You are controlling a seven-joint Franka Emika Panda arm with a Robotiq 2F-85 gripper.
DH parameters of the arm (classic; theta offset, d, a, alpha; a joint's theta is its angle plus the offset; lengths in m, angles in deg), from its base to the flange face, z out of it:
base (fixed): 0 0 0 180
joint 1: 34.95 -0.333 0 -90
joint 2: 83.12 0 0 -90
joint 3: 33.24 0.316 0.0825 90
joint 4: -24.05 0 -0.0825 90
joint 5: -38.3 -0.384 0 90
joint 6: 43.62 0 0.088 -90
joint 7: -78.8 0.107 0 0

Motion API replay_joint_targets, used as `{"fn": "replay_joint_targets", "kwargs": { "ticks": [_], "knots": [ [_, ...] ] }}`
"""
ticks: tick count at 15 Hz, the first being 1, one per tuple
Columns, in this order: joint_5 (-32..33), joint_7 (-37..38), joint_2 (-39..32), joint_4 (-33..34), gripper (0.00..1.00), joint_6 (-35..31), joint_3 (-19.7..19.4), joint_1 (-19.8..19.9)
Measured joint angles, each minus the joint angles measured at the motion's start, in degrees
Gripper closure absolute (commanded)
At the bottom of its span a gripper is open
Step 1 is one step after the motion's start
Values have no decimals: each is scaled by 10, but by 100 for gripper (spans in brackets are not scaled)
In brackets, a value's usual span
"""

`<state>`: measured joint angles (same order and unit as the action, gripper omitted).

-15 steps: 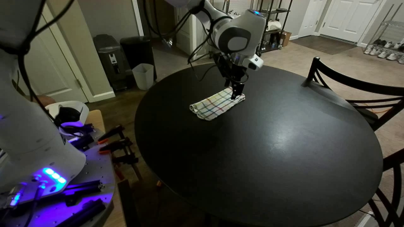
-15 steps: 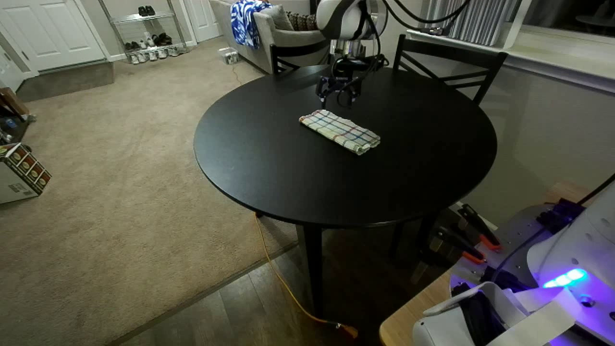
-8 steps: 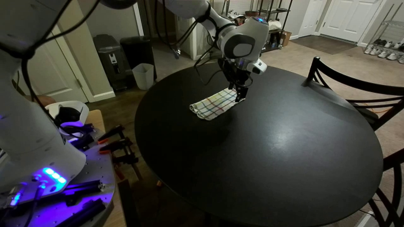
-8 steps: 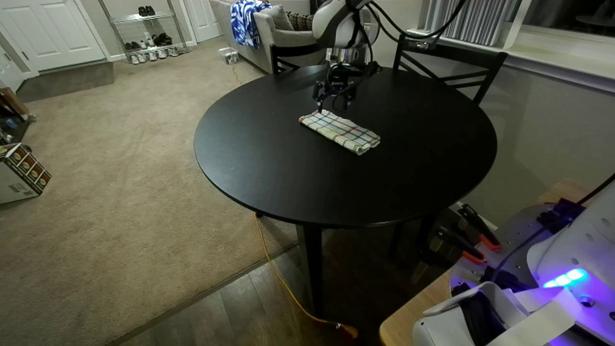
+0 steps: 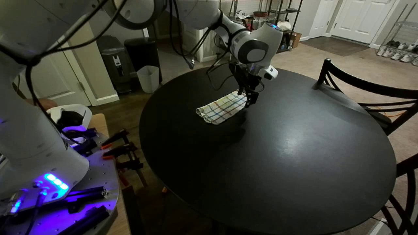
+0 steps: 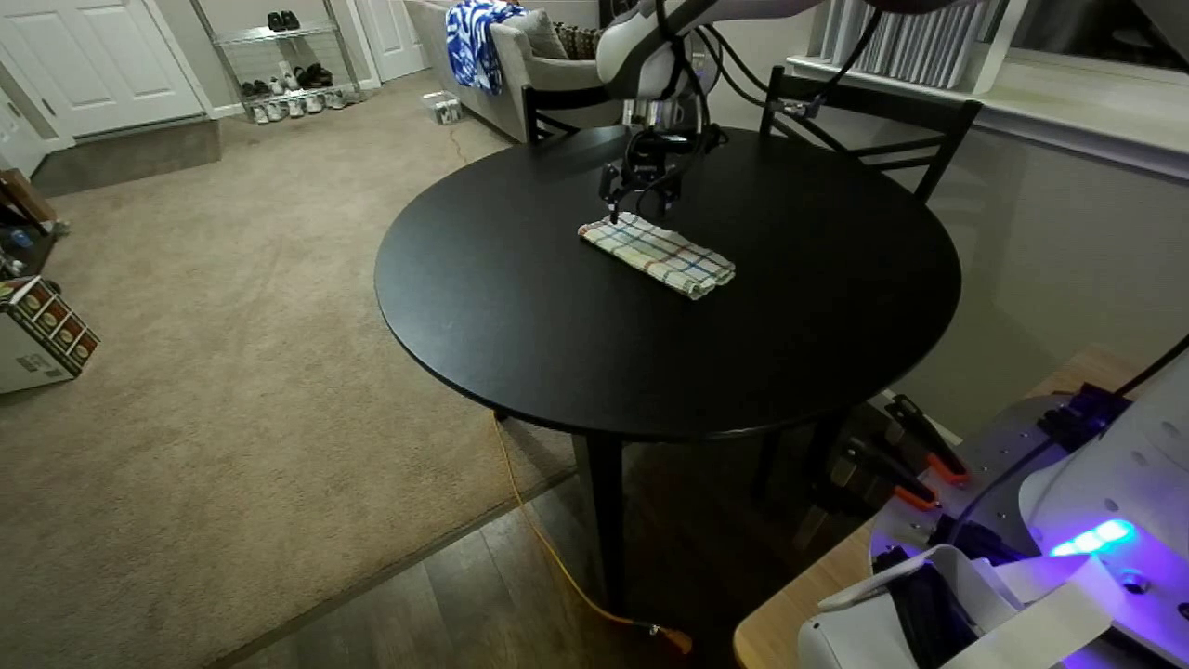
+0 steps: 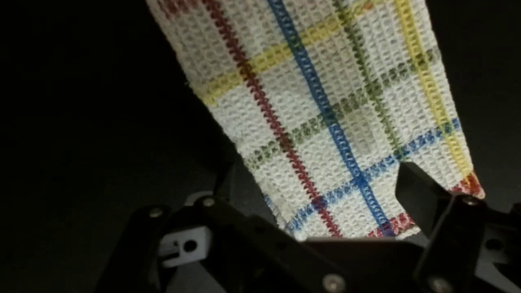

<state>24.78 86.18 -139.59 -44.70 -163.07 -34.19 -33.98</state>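
White with coloured checks, the folded dishcloth (image 7: pixel 303 134) lies beneath and beyond the gripper (image 7: pixel 315 173) on the black dining table (image 6: pixel 520 316); spread fingers (image 7: pixel 419 195) straddle one edge, holding nothing: no grasp made yet, dishcloth unlifted.

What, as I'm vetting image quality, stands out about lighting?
In an exterior view, pale glare on the black table and a shadow beside the checkered cloth; in both exterior views, blue-violet light on the robot base; in the wrist view, the table nearly black, the gripper partly lost against it.
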Motion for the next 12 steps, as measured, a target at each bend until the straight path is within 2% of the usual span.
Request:
{"fn": "replay_joint_targets", "kwargs": {
  "ticks": [12],
  "knots": [
    [0, -16, -55, 105, 0, 95, 19, 14]
  ]
}}
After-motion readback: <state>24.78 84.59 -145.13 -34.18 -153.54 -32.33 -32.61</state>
